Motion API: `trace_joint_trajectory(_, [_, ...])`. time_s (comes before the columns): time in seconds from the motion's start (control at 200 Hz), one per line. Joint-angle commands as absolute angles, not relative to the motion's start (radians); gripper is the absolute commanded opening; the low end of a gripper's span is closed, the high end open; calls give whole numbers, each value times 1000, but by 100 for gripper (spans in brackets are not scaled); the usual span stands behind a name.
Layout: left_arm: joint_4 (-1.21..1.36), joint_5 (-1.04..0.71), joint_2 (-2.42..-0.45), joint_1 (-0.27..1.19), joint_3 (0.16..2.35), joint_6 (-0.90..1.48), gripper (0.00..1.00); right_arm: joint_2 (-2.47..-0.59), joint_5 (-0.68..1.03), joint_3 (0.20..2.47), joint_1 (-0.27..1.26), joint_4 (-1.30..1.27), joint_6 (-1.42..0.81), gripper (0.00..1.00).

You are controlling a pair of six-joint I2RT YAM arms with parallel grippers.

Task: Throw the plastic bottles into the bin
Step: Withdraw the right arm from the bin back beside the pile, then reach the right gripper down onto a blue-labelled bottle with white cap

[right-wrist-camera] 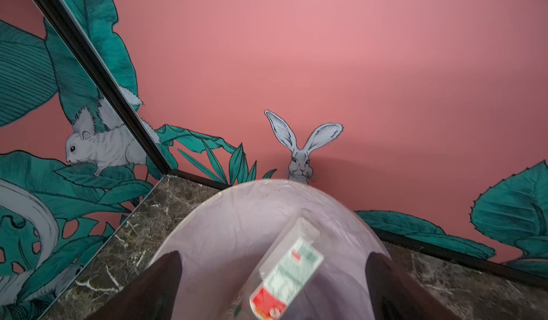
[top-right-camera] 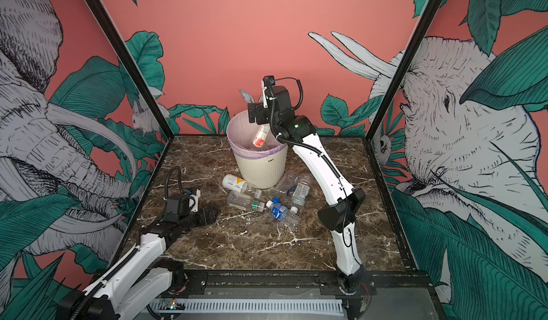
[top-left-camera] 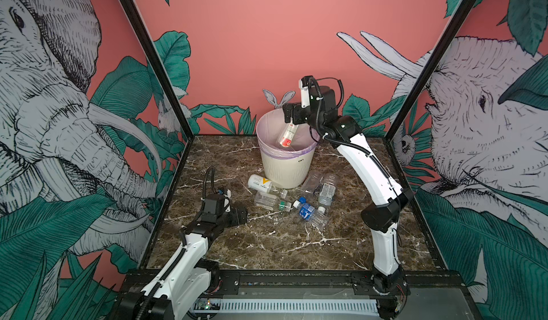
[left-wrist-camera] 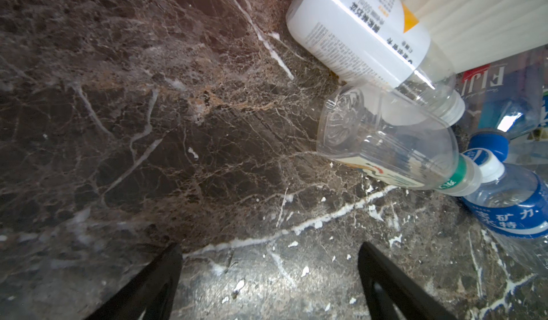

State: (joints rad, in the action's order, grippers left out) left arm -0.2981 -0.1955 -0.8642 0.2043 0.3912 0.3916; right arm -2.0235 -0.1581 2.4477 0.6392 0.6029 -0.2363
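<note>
The plastic bottles [top-left-camera: 307, 211] are seen lying in a small heap on the marble table [top-left-camera: 267, 244], just in front of the bin [top-left-camera: 286, 167]. Nearer to the front, the left gripper [left-wrist-camera: 270, 244] is held low over bare table beside them, its jaws wide apart with nothing between. Farther back, one bottle with a red-green label [top-left-camera: 287, 136] is found tilted in the mouth of the bin, inside the lilac bag [top-left-camera: 268, 128], and the right gripper [right-wrist-camera: 274, 252] above it is spread wide, neither finger touching the bottle.

Dark marble tabletop [top-left-camera: 267, 244] — bin [top-left-camera: 284, 170] upright at back, plastic bottles [top-left-camera: 307, 211] lying clustered before it.
</note>
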Motion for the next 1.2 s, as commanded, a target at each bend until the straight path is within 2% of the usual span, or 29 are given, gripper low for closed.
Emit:
trace_joint_trajectory(0.0, [-284, -199, -827, 197, 374, 386, 94, -1829, -130, 2362, 645, 494, -210, 99])
trace_joint_trajectory(0.655, [-278, -213, -833, 196, 375, 379, 94, -1308, -134, 1484, 641, 315, -258, 99])
trace_joint_trajectory(1.195, [-272, -259, -872, 199, 392, 365, 94, -1015, -97, 963, 641, 382, -327, 99])
